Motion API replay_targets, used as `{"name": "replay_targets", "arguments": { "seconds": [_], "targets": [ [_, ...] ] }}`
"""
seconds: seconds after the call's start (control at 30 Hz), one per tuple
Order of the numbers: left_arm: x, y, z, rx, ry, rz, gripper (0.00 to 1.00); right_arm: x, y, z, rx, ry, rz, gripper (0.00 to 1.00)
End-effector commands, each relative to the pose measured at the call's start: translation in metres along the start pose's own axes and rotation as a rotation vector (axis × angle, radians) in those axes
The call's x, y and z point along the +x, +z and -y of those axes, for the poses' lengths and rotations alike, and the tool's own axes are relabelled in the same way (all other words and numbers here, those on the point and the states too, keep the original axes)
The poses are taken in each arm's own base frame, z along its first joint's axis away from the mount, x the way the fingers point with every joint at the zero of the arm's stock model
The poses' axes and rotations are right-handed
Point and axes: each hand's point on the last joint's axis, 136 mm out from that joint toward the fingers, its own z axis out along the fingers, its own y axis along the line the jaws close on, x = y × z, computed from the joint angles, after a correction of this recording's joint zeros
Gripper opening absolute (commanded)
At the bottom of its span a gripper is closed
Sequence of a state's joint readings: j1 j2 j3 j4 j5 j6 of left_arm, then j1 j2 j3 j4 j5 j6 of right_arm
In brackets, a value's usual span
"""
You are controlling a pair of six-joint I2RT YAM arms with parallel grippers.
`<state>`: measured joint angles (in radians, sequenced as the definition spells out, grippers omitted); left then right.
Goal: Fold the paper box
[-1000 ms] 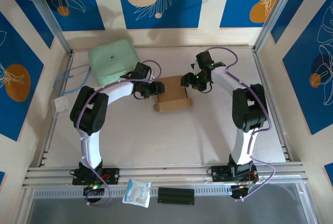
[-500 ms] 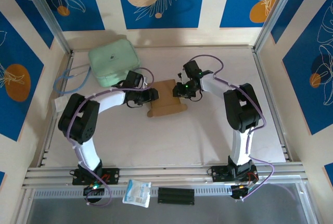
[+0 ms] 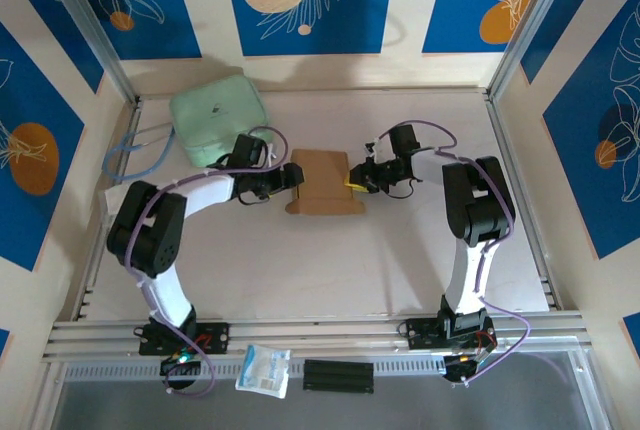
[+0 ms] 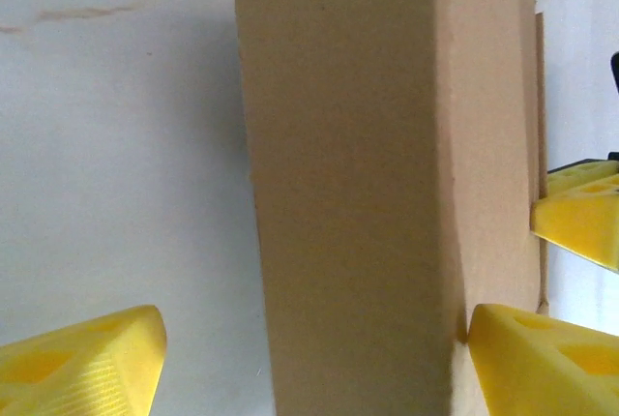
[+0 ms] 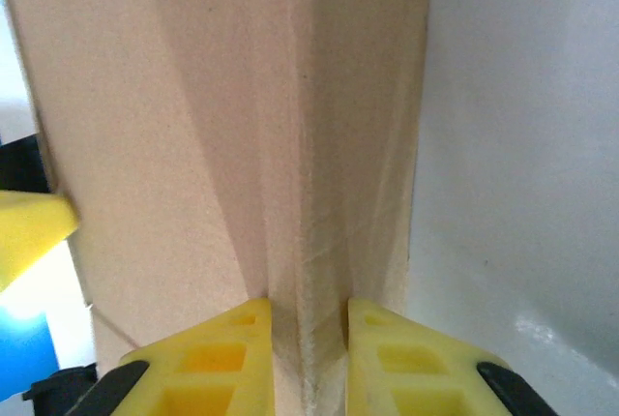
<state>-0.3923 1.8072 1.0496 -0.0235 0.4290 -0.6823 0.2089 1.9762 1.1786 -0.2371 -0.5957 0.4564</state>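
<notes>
Near the far left corner of the bench (image 3: 300,270) lies a mint-green pouch (image 3: 217,115). Just right of it the left gripper (image 3: 293,177) stands wide open against the left side of the paper box (image 3: 322,185), one yellow finger seemingly touching the cardboard and the other well clear of it. The paper box, partly folded, sits mid-bench toward the far edge between the two arms, and on its right side the right gripper (image 3: 352,181) is pinched nearly closed on a raised fold of the cardboard, a finger pressed to each face.
</notes>
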Motion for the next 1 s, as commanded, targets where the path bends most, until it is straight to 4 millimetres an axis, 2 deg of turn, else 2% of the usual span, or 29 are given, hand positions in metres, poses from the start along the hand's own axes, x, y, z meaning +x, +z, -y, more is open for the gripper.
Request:
{"name": "replay_targets", "arguments": {
  "seconds": [0.0,0.17,0.23,0.37,0.5,0.67,0.83,0.87,0.93,0.97],
  "targets": [
    [-0.012,0.008,0.018,0.144,-0.013,0.023,0.82,0.02,0.008,0.028,0.035,0.092,-0.06,0.2],
    [-0.02,0.024,0.036,0.307,-0.08,0.027,0.82,0.02,0.006,0.027,0.038,0.088,-0.064,0.2],
    [-0.023,0.028,0.039,0.341,-0.112,0.04,0.78,0.017,0.005,0.027,0.036,0.091,-0.053,0.2],
    [-0.023,0.03,0.054,0.404,-0.134,0.039,0.62,0.016,0.004,0.024,0.034,0.096,-0.055,0.21],
    [-0.022,0.022,0.064,0.414,-0.132,0.044,0.47,0.015,0.0,0.018,0.037,0.095,-0.049,0.25],
    [-0.019,0.011,0.061,0.351,-0.157,0.044,0.37,0.011,-0.023,-0.005,0.059,0.061,0.01,0.38],
    [-0.015,-0.006,0.056,0.256,-0.165,0.048,0.34,0.012,-0.064,-0.042,0.131,-0.08,0.166,0.53],
    [-0.014,-0.01,0.055,0.237,-0.168,0.052,0.35,0.015,-0.071,-0.053,0.146,-0.142,0.205,0.58],
    [-0.014,-0.019,0.056,0.207,-0.17,0.058,0.35,0.024,-0.083,-0.082,0.182,-0.343,0.297,0.84],
    [-0.015,-0.024,0.056,0.189,-0.173,0.061,0.35,0.033,-0.085,-0.102,0.204,-0.498,0.34,0.91]
  ]
}}
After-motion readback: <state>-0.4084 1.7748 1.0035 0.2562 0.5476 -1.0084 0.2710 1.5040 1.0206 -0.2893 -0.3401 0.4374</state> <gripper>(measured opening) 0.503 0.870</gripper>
